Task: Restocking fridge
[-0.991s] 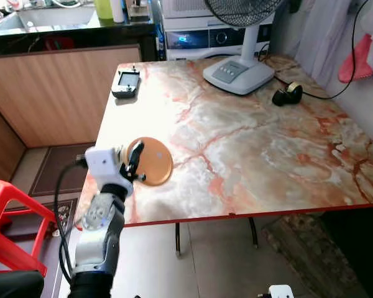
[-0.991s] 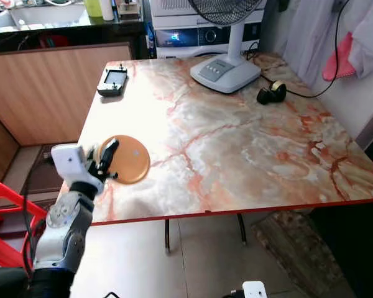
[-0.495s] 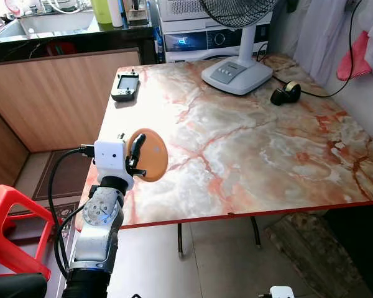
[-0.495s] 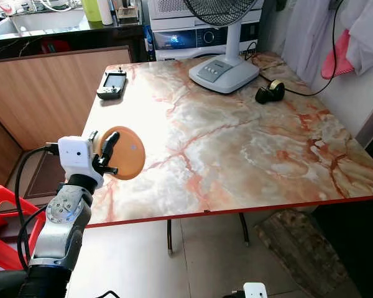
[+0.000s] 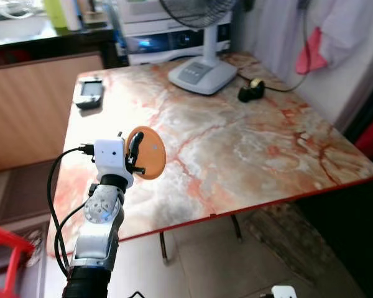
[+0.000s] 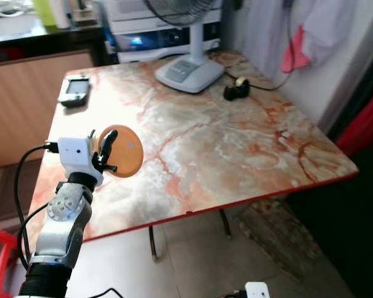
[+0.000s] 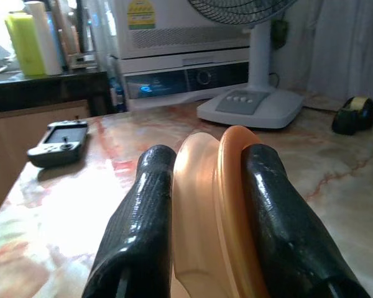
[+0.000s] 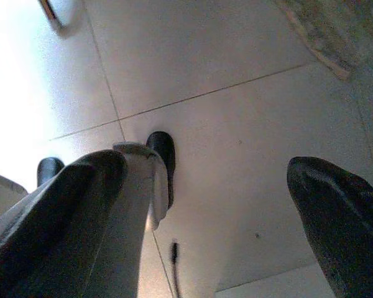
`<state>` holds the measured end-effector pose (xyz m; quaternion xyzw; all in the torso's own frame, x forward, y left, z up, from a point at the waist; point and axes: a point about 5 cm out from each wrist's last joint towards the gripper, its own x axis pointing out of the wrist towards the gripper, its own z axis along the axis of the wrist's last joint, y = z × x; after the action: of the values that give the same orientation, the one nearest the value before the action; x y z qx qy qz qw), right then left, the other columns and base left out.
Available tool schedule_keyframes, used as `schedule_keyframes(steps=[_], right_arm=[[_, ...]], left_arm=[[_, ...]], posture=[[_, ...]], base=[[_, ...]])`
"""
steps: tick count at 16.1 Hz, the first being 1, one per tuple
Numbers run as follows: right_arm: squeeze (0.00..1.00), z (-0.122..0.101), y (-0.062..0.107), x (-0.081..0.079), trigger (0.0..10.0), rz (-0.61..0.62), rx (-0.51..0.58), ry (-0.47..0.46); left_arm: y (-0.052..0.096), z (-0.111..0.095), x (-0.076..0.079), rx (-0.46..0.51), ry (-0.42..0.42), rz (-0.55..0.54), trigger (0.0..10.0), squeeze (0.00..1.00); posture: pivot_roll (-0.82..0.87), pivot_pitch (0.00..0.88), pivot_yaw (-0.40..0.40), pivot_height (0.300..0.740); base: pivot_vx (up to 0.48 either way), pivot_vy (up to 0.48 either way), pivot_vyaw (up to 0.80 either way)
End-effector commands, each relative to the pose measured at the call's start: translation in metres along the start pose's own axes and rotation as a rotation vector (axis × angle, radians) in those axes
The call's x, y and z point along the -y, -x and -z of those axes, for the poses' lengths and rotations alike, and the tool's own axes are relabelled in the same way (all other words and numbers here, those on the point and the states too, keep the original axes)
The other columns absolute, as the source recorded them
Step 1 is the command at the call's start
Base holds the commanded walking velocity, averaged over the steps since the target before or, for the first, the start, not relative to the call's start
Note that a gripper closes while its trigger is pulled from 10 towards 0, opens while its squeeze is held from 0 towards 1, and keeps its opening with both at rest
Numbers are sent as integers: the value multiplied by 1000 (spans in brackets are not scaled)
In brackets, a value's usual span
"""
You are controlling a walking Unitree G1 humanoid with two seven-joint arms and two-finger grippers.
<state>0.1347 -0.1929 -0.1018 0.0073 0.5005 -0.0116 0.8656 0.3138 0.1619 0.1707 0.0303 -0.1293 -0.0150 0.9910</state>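
I see left gripper [image 7: 202,217] raised over near-left corner of marble surface [image 5: 248,143], jaws clamped on shallow pale container with orange lid [image 5: 146,153] held on edge, clear of surface. Right gripper [image 8: 217,205] hangs low, jaws spread wide over tiled floor [image 8: 236,93]. Fan base [image 5: 202,73], tape dispenser [image 5: 251,90], handheld console [image 5: 89,92] at far side.

The silver left arm reaches up over the table's near-left edge, its left gripper [image 7: 202,186] clamped with both black fingers [image 7: 137,230] on a round pale container with an orange lid, held on edge. The right gripper [image 8: 217,217] hangs low over the floor, fingers spread wide.
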Motion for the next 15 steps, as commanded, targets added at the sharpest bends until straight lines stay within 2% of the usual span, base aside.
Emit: schedule_keyframes(steps=[1,10,15], right_arm=[[0,2,0,-4,10000,-9,-12,-16],[0,2,0,-4,10000,-8,-12,-29],[0,2,0,-5,10000,-10,-13,-33]], left_arm=[[-3,-3,0,8,-20,-3,10000,0],[-5,-2,4,4,-14,14,10000,0],[-5,-2,11,8,-39,63,10000,0]], posture=[[75,14,29,740],[76,14,30,740],[76,14,35,740]], base=[[0,0,-756],[0,0,-738],[0,0,-738]])
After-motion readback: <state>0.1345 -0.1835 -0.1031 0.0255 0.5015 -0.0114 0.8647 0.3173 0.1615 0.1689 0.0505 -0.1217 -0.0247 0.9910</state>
